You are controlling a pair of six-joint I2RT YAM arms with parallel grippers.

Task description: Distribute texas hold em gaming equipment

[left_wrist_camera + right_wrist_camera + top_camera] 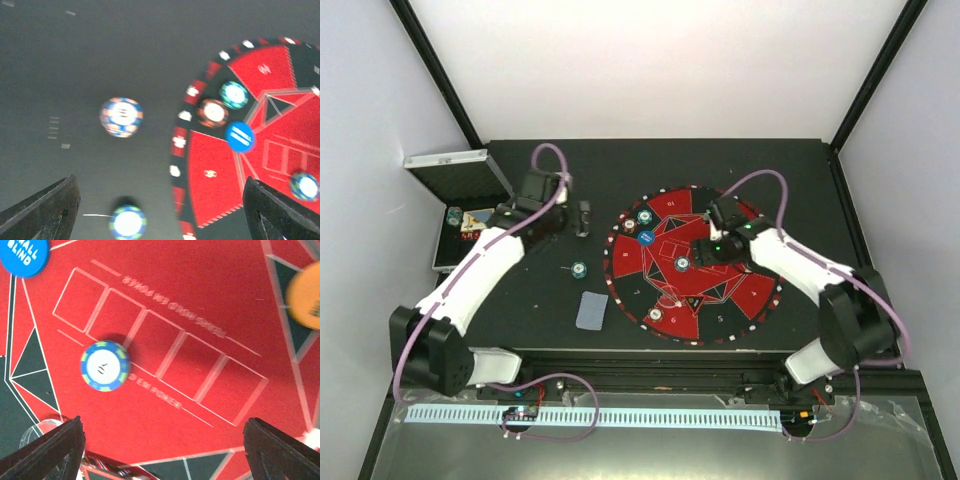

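Nearest the arms' bases, a single grey-blue backed playing card (591,310) lies flat on the black table top (545,330), just beside the near-left rim of the large round red-and-black mat (626,262). A white-faced poker chip (655,317) sits on the mat's near red wedge. Farther out, a teal-edged poker chip (578,268) rests on bare table left of the mat. The left wrist view shows it low between the fingers of the left gripper (160,210), whose jaws stand wide apart and grasp nothing. Ahead of them a blurred orange-and-blue edged chip (120,117) shows over the table; whether it lies there or is dropping cannot be told. Over the mat's centre the right gripper (162,452) hangs released too, jaws spread and empty. Below it a blue-and-green edged chip (105,366) lies on the printed card boxes, with an orange round button disc (306,299) at that view's right edge. Farther on, near the mat's far-left rim, a blue round button disc (647,240), a red-edged chip (631,226) and a teal-and-white chip (645,213) sit close together. At the far left the open silver metal case (455,165) holds more pieces in its black foam. The job looks partway done: a few seats are served, several wedges have no chips, and only one card is out.
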